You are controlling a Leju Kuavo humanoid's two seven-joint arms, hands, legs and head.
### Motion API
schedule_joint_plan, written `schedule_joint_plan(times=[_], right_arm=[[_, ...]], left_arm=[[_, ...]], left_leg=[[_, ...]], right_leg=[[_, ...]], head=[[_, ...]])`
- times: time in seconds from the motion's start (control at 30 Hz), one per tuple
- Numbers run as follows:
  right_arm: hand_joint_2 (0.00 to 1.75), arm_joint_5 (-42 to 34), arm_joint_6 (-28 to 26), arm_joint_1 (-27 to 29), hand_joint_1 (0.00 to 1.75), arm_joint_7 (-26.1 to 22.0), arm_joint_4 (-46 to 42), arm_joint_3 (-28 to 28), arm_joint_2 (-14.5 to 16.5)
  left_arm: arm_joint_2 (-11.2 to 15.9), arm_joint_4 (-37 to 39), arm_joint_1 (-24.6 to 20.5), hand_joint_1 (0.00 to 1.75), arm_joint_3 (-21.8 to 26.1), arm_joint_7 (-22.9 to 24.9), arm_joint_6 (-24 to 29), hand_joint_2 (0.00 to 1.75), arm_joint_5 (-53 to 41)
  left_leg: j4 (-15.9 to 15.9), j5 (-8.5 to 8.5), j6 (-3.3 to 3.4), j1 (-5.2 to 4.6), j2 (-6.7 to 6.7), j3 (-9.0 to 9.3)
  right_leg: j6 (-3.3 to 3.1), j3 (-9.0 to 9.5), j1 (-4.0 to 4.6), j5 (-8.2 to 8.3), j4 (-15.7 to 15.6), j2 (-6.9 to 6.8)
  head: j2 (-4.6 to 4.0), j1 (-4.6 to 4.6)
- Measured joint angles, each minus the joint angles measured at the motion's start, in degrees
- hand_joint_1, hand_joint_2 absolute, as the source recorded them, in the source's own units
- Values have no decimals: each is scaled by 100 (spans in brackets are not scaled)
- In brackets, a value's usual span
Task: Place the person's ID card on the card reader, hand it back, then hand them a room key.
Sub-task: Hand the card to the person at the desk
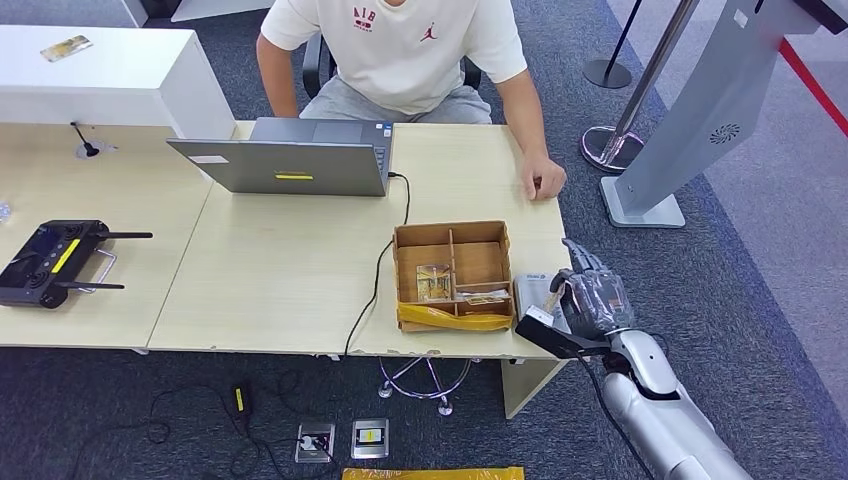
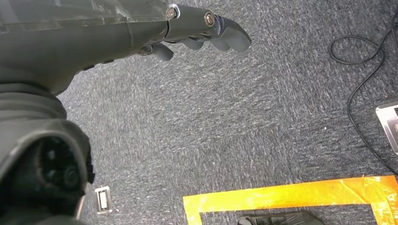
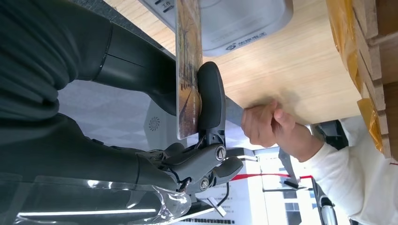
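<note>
The right hand (image 1: 592,300) sits at the near right corner of the worktop (image 1: 280,270), fingers closed on a card (image 3: 187,70). In the right wrist view the card stands on edge, pinched between the thumb (image 3: 211,98) and the darker fingers behind it, its printed face showing an orange-brown picture. Just past the held card lies the grey card reader (image 1: 532,290), flat on the worktop; whether the card touches it cannot be told. Beside the hand, on its inner side, stands a wooden box (image 1: 452,272) with compartments, cards lying in two of them, and yellow tape along its near wall. Farther ahead of the hand, a person's hand (image 1: 543,178) rests on the worktop edge, loosely curled; the person sits behind a grey laptop (image 1: 290,160).

The left hand (image 2: 197,33) hangs over grey carpet (image 2: 234,131), fingers stretched out with nothing in them. Orange tape (image 2: 291,194) marks the floor below it, and a black cable (image 2: 361,84) loops off to one side.
</note>
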Motion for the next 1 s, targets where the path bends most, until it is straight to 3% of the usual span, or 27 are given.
schedule_joint_plan(times=[0.23,0.47,0.67,1.0], right_arm=[[175,80,33,-851,175,-175,-21,-155,-17],[175,430,-88,-2482,175,-683,185,-316,19],[175,770,-218,-3713,175,-871,1073,-296,355],[175,960,-148,-4269,175,-737,2205,-203,846]], left_arm=[[-1,0,-6,0,-1,-88,36,0,-113],[-5,0,-91,0,-45,-91,48,0,-225],[-42,0,-211,0,-129,-27,-8,0,-338],[-39,0,-305,0,-250,69,-65,0,-426]], left_leg=[[1,2,0,-1,15,2],[1,5,0,-1,15,0],[1,5,0,0,12,-2],[1,5,0,1,3,-5]], right_leg=[[0,-3,-1,7,1,10],[-1,-5,-2,9,4,10],[-1,-6,0,9,5,6],[-2,-5,1,8,4,1]], head=[[0,-1],[0,-1],[0,-1],[0,0]])
